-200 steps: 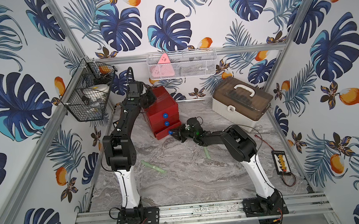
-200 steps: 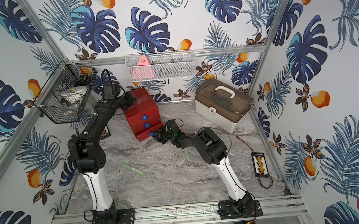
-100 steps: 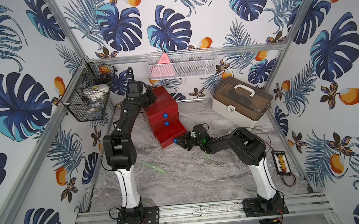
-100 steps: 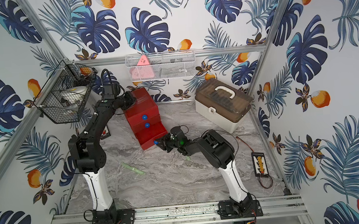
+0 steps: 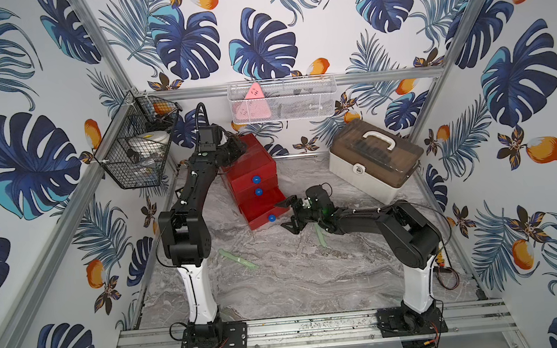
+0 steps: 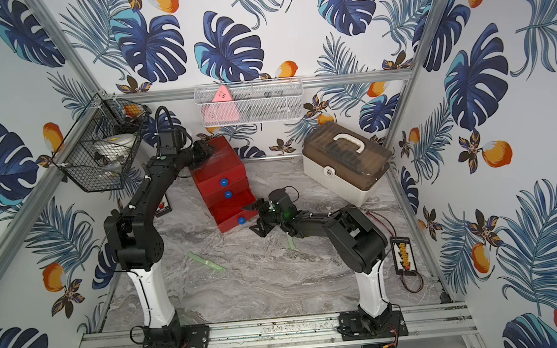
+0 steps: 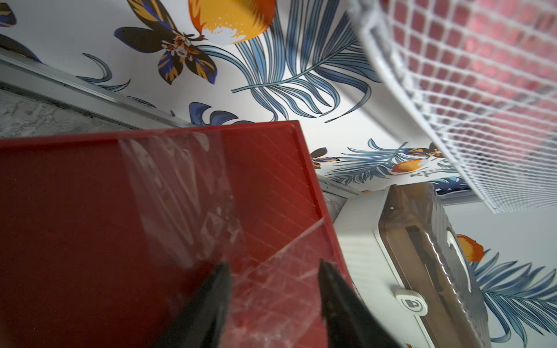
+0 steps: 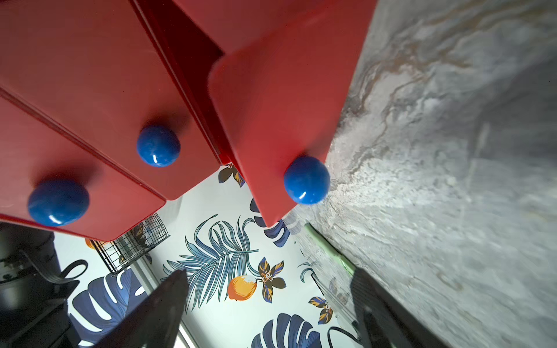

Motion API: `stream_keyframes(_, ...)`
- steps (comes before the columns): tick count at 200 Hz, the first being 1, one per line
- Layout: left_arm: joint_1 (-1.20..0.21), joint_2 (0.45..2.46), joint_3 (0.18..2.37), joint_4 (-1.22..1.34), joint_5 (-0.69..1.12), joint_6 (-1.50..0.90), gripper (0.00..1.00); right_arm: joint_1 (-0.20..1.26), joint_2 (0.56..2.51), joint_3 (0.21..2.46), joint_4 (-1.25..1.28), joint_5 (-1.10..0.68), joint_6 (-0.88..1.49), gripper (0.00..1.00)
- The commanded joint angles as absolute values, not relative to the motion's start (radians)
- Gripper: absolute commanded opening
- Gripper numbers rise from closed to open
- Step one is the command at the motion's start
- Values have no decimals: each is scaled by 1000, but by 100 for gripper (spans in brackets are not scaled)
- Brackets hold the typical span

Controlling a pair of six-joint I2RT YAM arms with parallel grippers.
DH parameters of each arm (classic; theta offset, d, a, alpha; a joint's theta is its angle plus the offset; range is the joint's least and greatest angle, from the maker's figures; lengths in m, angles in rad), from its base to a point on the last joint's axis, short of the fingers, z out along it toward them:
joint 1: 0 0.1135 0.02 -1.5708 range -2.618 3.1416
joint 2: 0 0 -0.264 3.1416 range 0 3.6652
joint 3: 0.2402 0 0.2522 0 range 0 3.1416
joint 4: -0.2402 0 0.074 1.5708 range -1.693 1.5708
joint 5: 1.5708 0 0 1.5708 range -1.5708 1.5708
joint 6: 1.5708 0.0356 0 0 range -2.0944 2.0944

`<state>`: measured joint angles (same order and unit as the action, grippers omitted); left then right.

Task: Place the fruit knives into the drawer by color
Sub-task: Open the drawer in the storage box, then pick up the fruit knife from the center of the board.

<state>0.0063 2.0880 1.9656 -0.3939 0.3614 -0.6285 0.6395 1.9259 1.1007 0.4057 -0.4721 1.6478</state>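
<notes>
Two sets of fingers stand released. My right arm's fingers (image 8: 156, 310) spread wide and empty, just before the round blue knob (image 8: 306, 180) on the open bottom drawer (image 5: 268, 206) of the glossy red three-drawer chest (image 5: 252, 163). My left arm's fingers (image 7: 208, 301) gape over the chest's top, gripping nothing. One pale green plastic fruit knife (image 5: 238, 259) lies on the marbled bench (image 5: 297, 283), and a second green knife (image 5: 320, 238) lies partly under my right arm. The beige case's latch (image 7: 411, 302) bears a padlock symbol.

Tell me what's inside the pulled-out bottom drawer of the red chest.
In both top views the bottom drawer shows only bare red interior in its exposed front part, no knife. Its rear is covered by the middle drawer above, so anything there is hidden.
</notes>
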Motion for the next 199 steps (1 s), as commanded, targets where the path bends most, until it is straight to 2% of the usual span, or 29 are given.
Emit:
stream_keyframes(1,12,2110,1966,-812,262,-628,74,596,1860,1129,145,-537,1504,93)
stream_keyframes(21,9,2104,2012,-842,265,-615,93,523,1838,1215,-69,-625,1322,99)
stream_keyframes(31,5,2100,2038,-862,267,-608,98,494,1838,1265,-214,-655,1208,100)
stream_keyframes(53,-24,2084,2109,-913,254,-567,99,443,1824,1341,-454,-654,984,100)
stream_keyframes(82,-94,2044,2190,-1004,194,-490,99,426,1820,1469,-753,-527,708,100)
stream_keyframes(124,-225,1933,2168,-1077,126,-430,99,427,1849,1596,-989,-341,469,100)
stream_keyframes(153,-315,1824,2032,-1089,145,-444,99,429,1856,1595,-1032,-282,382,98)
stream_keyframes(199,-399,1594,1616,-951,270,-540,99,478,1806,1494,-1005,-203,314,92)
